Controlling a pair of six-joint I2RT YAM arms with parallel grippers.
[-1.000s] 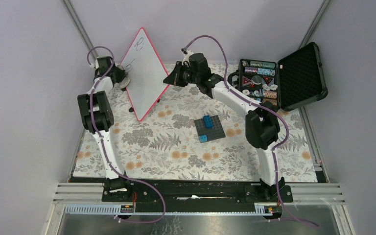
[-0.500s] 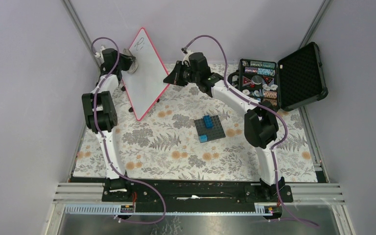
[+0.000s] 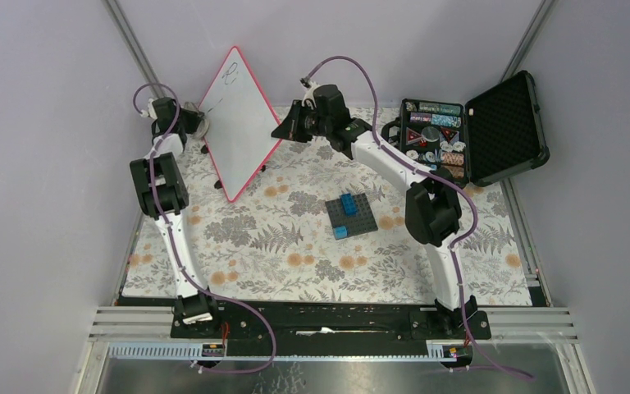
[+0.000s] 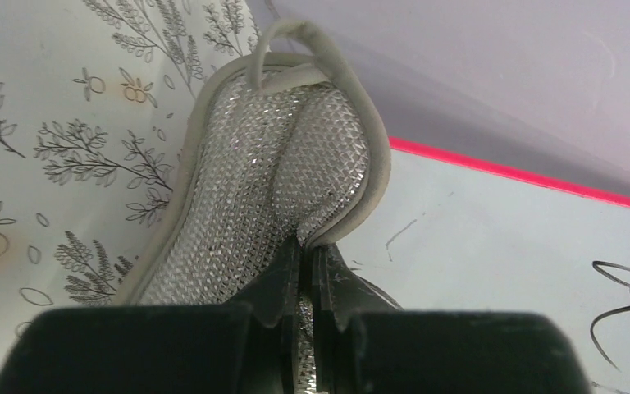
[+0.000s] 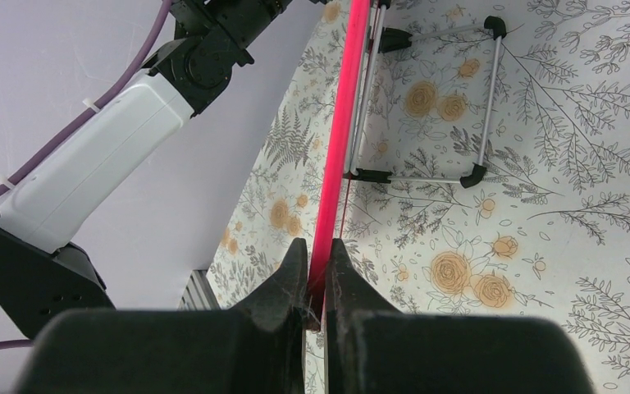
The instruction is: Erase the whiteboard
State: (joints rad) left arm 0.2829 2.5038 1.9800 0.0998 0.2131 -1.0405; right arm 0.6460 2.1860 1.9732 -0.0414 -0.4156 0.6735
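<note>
The whiteboard stands steeply upright on a thin wire stand near the far edge of the table, towards its far left corner; black handwriting shows on its white face. The right gripper has its fingers pinched on the board's red-pink frame at the edge facing the table's middle. The left gripper is at the board's other side, by the left edge of the table; its fingers are pressed together on a silvery mesh pad with a grey rim and a small loop. The pad lies just beside the frame, and whether it touches the board I cannot tell. A dark baseplate with blue bricks sits in the table's middle; an open black case rests at the far right corner.
</note>
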